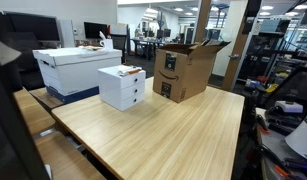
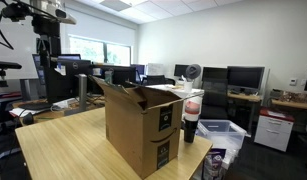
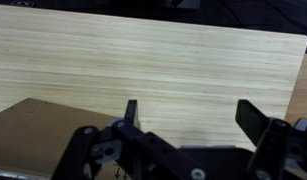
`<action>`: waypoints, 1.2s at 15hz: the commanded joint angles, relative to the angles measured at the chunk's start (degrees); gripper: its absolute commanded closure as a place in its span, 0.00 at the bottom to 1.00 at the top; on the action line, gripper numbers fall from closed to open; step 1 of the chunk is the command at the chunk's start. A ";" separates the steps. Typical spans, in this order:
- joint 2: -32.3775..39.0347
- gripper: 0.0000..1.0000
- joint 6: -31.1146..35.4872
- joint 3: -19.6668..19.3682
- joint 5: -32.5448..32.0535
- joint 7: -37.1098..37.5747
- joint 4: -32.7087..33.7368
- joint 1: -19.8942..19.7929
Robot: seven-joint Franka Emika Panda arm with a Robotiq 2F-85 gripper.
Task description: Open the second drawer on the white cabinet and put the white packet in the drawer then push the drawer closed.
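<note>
The white cabinet point(image 1: 121, 88) stands at the far side of the wooden table point(image 1: 163, 135), all three drawers shut. The second drawer point(image 1: 138, 97) is the middle one, with a small dark pull. A small flat white packet point(image 1: 124, 71) lies on the cabinet's top. In the wrist view my gripper point(image 3: 193, 115) is open, its dark fingers point(image 3: 131, 110) wide apart above bare table point(image 3: 153, 60) with nothing between them. My arm point(image 2: 45, 35) rises high at the table's far end in an exterior view, well away from the cabinet, which the cardboard box hides there.
An open brown cardboard box point(image 1: 186, 70) stands next to the cabinet and fills the middle of an exterior view point(image 2: 143, 125). A larger white lidded storage box point(image 1: 78, 68) sits behind the cabinet. Office desks and monitors surround the table.
</note>
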 commanded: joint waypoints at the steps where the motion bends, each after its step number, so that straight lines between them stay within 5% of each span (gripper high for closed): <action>1: 2.07 0.00 3.12 1.86 -1.74 0.15 0.86 0.11; 9: 9.62 0.00 14.38 7.67 -2.01 2.30 0.45 3.10; 18: 24.04 0.00 34.12 16.09 -8.45 16.39 4.44 3.23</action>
